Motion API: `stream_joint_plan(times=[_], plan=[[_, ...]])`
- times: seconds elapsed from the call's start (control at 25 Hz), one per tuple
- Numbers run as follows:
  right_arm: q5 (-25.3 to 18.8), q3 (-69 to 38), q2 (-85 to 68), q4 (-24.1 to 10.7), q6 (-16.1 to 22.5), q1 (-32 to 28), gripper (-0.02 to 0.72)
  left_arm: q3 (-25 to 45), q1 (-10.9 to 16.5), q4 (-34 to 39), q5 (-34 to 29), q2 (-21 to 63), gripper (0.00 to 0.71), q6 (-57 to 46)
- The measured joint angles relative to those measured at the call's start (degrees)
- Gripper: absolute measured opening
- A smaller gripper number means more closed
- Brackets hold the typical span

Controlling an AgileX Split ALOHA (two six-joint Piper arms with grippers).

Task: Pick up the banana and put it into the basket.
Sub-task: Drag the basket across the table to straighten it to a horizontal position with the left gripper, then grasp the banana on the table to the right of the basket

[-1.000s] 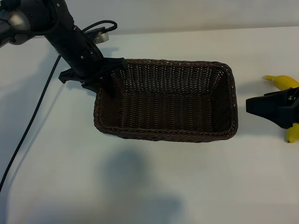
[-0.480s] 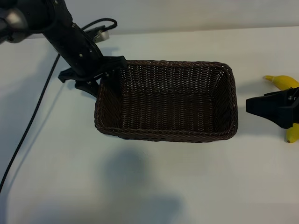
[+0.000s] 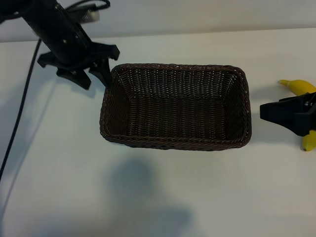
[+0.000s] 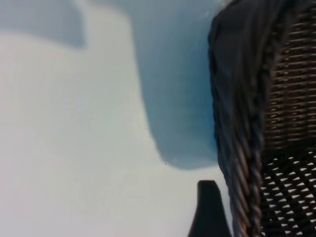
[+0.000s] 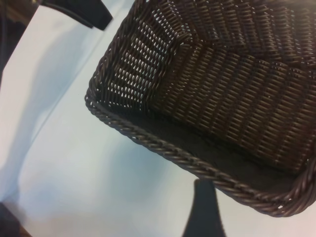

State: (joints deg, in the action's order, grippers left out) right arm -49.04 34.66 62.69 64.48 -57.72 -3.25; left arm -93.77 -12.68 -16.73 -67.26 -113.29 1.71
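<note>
The dark brown woven basket (image 3: 173, 143) stands mid-table with nothing inside it. My left gripper (image 3: 94, 78) hangs just outside its far left corner, fingers spread open and holding nothing. One of its fingers (image 4: 210, 212) shows beside the braided rim (image 4: 244, 163) without touching it. The yellow banana (image 3: 301, 86) lies at the right edge of the exterior view. Its middle is hidden behind my right gripper (image 3: 266, 112), which is open and points toward the basket's right wall. In the right wrist view one finger (image 5: 205, 210) lies just short of the basket's rim (image 5: 163, 148).
A black cable (image 3: 19, 113) trails down the table's left side from the left arm. White tabletop (image 3: 148, 197) lies in front of the basket, crossed by soft shadows.
My left gripper opened, let go of the basket's left rim and drew back toward the far left. The basket and the right arm stayed where they were.
</note>
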Motion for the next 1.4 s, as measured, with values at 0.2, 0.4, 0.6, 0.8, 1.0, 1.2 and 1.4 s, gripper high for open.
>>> stream_joint_plan(times=[0.2, 0.4, 0.6, 0.8, 1.0, 1.2, 1.4], plan=[[0.0, 0.0, 0.0, 0.0, 0.0, 0.0, 0.559, -3.47, 0.0, 9.78, -0.05, 0.96, 0.547, -2.94], [0.0, 0.0, 0.0, 0.0, 0.0, 0.0, 0.559, -6.65, 1.48, 16.73, -0.05, 0.99, 0.542, -5.03], [0.0, 0.0, 0.0, 0.0, 0.0, 0.0, 0.559, -7.09, 6.91, 18.09, -0.05, 1.03, 0.542, -5.18], [0.0, 0.0, 0.0, -0.04, 0.0, 0.0, 0.559, -7.09, 13.06, 18.41, -0.05, 1.03, 0.541, -5.18], [0.0, 0.0, 0.0, -0.04, 0.0, 0.0, 0.559, -7.09, 14.59, 18.84, -0.05, 1.3, 0.541, -1.35], [0.0, 0.0, 0.0, -1.02, 0.0, 0.0, 0.559, -7.09, 14.37, 18.68, -0.05, 3.83, 0.541, -1.11], [0.0, 0.0, 0.0, -1.34, 0.0, 0.0, 0.559, -4.71, 13.62, 18.45, -0.05, 9.8, 0.541, -1.71]])
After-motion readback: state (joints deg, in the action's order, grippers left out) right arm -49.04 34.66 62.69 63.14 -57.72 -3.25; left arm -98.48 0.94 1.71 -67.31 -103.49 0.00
